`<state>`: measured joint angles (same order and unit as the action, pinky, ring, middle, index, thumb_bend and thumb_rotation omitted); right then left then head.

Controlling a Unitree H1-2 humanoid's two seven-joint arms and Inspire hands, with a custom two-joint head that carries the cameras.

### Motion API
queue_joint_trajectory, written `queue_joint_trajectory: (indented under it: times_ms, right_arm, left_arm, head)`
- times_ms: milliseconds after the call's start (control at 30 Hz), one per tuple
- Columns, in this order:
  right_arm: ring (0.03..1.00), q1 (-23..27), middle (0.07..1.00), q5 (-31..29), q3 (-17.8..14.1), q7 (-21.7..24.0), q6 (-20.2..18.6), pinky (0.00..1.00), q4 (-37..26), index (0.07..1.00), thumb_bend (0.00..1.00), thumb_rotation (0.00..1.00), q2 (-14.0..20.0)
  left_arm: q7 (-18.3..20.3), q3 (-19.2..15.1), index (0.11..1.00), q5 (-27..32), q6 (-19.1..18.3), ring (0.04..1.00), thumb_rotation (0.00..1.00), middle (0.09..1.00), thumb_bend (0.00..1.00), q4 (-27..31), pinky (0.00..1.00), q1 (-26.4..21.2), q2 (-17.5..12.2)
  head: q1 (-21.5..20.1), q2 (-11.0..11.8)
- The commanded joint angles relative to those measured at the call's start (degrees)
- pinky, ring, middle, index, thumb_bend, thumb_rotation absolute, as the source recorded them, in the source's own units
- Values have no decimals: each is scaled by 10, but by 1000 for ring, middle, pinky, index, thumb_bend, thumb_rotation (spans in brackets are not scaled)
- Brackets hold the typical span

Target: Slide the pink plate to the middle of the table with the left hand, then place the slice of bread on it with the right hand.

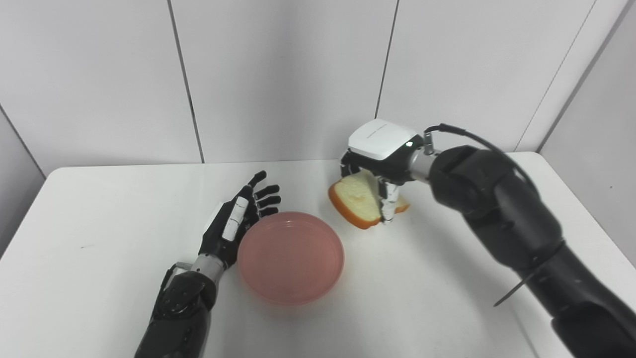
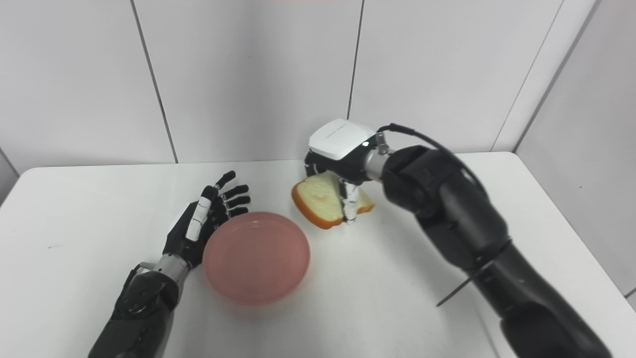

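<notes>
The pink plate (image 1: 290,257), round and shallow, sits near the middle of the white table (image 1: 99,209). The left hand (image 1: 237,219) rests against its left rim, fingers spread, holding nothing. Just beyond the plate's far right edge, the right hand (image 1: 380,169) grips the tilted, orange-crusted slice of bread (image 1: 355,199).

White table (image 1: 99,278) — rounded corners, set against panelled wall. Pink plate (image 1: 290,257) flat on it, touching palm side of left hand (image 1: 233,223). Bread (image 1: 358,201) just beyond plate, tilted — lower edge clear of tabletop, under right hand (image 1: 380,159).
</notes>
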<state>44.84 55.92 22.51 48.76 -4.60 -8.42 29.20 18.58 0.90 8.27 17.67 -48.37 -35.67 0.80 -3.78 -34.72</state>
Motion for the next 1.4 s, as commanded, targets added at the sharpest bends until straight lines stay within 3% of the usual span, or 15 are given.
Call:
queue_joint_trajectory:
  times_ms: [0,200,400,433,500,633,833,933,1067,1233,1367]
  right_arm:
    - [375,15,449,23,-10,7,-34,239,-27,532,516,0,-6]
    - [383,2,453,73,-10,33,-69,245,-64,527,517,0,-45]
    - [367,-5,446,100,-17,72,-96,181,-87,523,515,0,-81]
    - [265,-6,462,100,-17,73,-96,148,-88,499,526,0,-85]
    - [239,-7,468,95,-13,69,-86,143,-88,492,529,0,-91]
    - [326,-5,414,98,4,69,-69,235,-89,501,527,0,-99]
    - [468,-1,534,105,20,87,-76,280,-83,468,522,0,-118]
    - [430,-1,513,97,25,74,-61,277,-71,477,527,0,-122]
    - [461,-4,529,89,34,43,-40,358,-49,467,526,0,-126]
    - [291,-13,402,77,40,-5,-24,206,-13,503,525,0,-135]
    - [249,-17,463,71,50,-50,-6,174,17,486,531,0,-139]
  left_arm:
    - [-4,2,906,-2,-13,793,900,818,827,-32,769,37,10]
    - [-6,4,905,-7,-10,798,907,820,817,-33,767,39,11]
    - [-6,5,911,-7,-11,795,917,819,813,-38,759,37,16]
    - [-7,5,910,-7,-10,794,916,818,817,-39,762,36,17]
    - [-8,5,908,-8,-10,792,918,817,815,-39,767,36,19]
    - [-15,7,905,-13,-8,790,929,815,807,-40,768,37,22]
    - [-24,11,909,-17,-3,798,939,824,800,-47,770,35,26]
    - [-28,13,909,-19,0,800,947,826,803,-50,767,35,28]
    - [-34,10,903,-19,1,798,946,825,804,-49,756,36,31]
    - [-37,8,889,-19,0,788,935,810,812,-44,743,40,32]
    - [-37,8,887,-19,6,779,942,808,803,-47,734,40,31]
  head:
    - [2,1]
    - [8,1]
    - [14,-1]
    - [15,-1]
    - [18,-2]
    - [22,-3]
    - [30,-3]
    - [35,-3]
    - [41,-4]
    - [45,-5]
    - [48,-5]
